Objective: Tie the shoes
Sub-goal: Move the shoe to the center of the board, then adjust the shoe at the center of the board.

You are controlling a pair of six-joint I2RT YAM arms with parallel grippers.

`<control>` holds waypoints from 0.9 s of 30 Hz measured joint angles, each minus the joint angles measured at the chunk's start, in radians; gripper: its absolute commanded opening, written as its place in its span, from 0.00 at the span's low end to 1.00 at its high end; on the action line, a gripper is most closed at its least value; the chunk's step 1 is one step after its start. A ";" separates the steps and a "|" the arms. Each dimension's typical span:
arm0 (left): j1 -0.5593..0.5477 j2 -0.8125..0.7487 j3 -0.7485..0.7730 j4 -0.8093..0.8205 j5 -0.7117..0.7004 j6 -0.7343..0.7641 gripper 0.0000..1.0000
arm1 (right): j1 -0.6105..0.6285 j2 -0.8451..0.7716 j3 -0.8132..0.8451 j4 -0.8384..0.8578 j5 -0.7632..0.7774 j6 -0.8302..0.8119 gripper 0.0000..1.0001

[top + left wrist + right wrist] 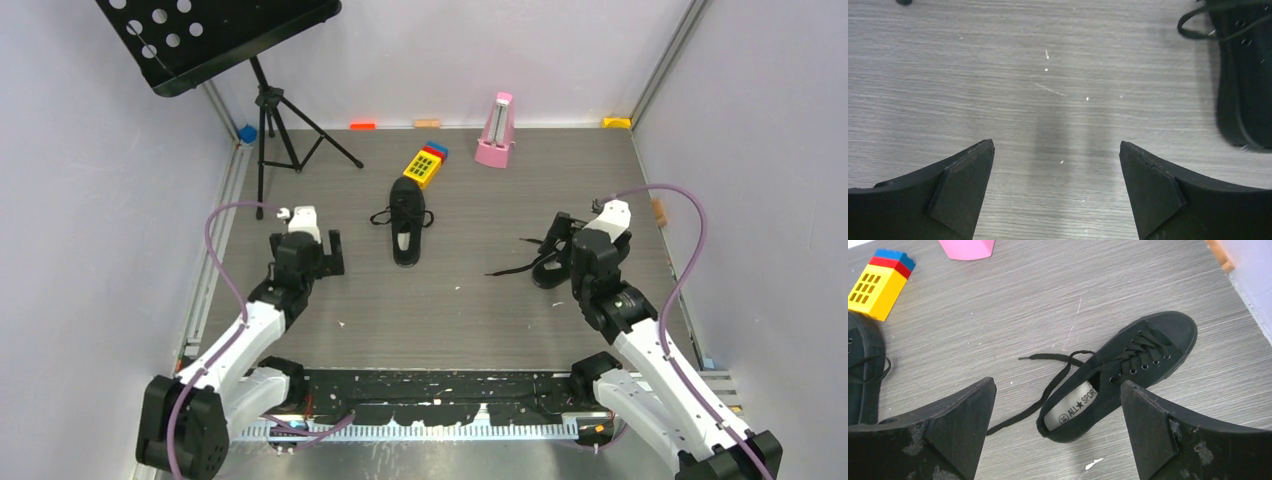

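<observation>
Untied shoe [1128, 365] directly beneath wide-open right gripper [1057, 384], heel nearest, toe angling away rightward; left gripper [1057, 145], likewise spread, hovering over table [480, 320], left of the other shoe [405, 225].

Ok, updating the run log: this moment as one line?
left fingers open, empty | right fingers open above right shoe, laces loose | middle shoe laces looped

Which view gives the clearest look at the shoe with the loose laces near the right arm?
Right wrist: the untied shoe sits whole at mid-frame, laces trailing, insole visible. Top external shows it small, partly hidden behind the right arm. Left wrist shows only the other shoe.
</observation>
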 measured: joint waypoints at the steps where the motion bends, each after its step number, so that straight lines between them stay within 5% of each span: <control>1: 0.000 -0.023 -0.040 0.024 -0.003 0.009 0.99 | -0.001 -0.015 -0.012 0.016 0.009 -0.007 0.99; 7: 0.002 -0.146 -0.111 0.083 0.062 0.016 0.97 | -0.007 -0.082 -0.051 0.008 0.031 0.019 0.90; 15: 0.002 -0.232 -0.100 0.081 0.219 -0.095 0.97 | -0.011 0.034 0.114 -0.294 0.044 0.323 0.82; 19: 0.002 -0.219 -0.098 0.079 0.308 -0.139 0.95 | -0.011 0.066 0.116 -0.388 0.044 0.490 0.70; 27: 0.002 -0.200 -0.099 0.076 0.408 -0.177 0.94 | -0.011 0.268 0.138 -0.529 0.085 0.701 0.71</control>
